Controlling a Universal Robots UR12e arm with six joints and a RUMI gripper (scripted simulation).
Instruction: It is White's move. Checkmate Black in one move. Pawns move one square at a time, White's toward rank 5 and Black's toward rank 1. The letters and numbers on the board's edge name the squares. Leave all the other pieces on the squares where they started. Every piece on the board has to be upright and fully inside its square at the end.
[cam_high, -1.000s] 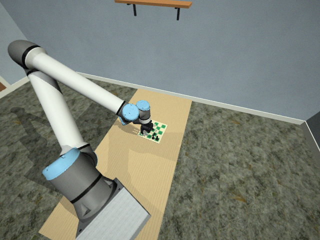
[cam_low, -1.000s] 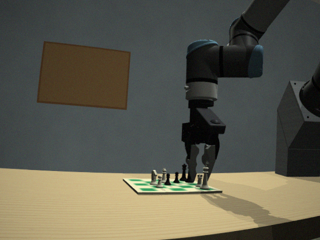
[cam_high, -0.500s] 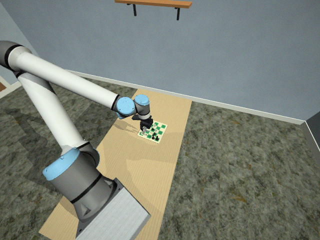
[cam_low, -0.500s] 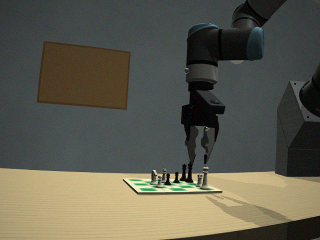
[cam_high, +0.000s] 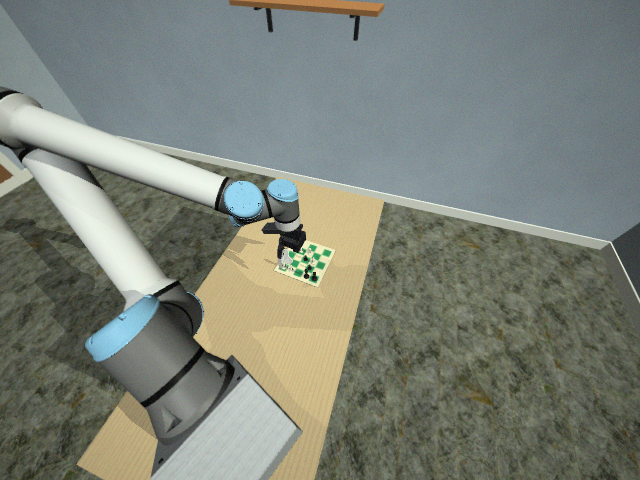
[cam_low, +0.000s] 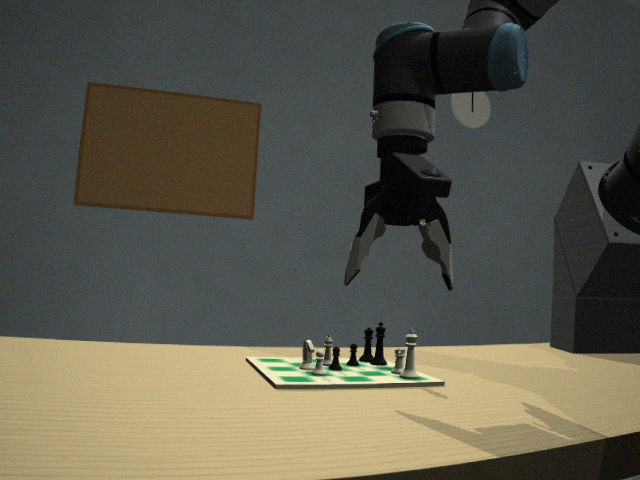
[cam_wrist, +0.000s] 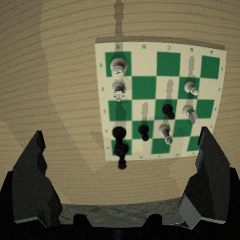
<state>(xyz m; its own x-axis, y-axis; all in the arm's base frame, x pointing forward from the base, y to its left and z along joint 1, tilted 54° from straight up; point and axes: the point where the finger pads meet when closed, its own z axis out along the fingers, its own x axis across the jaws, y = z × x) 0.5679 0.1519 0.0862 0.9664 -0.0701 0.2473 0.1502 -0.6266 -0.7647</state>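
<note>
The small green and cream chessboard (cam_low: 343, 376) lies on the tan table; it also shows in the wrist view (cam_wrist: 160, 100). My gripper (cam_low: 399, 283) hangs open and empty, well above the board's right end. Below it the white king (cam_low: 410, 355) and the white rook (cam_low: 398, 360) stand upright side by side, as they do in the wrist view, king (cam_wrist: 118, 65) and rook (cam_wrist: 119, 90). Two tall black pieces (cam_low: 374, 344) stand behind them, with two black pawns (cam_low: 344, 357) to their left. A white bishop (cam_low: 327, 349), pawn (cam_low: 319, 363) and knight (cam_low: 308, 354) stand at the left end.
The arm's grey base block (cam_low: 594, 258) stands at the right of the table. The table's front edge curves away at the lower right. An orange panel (cam_low: 166, 150) hangs on the back wall.
</note>
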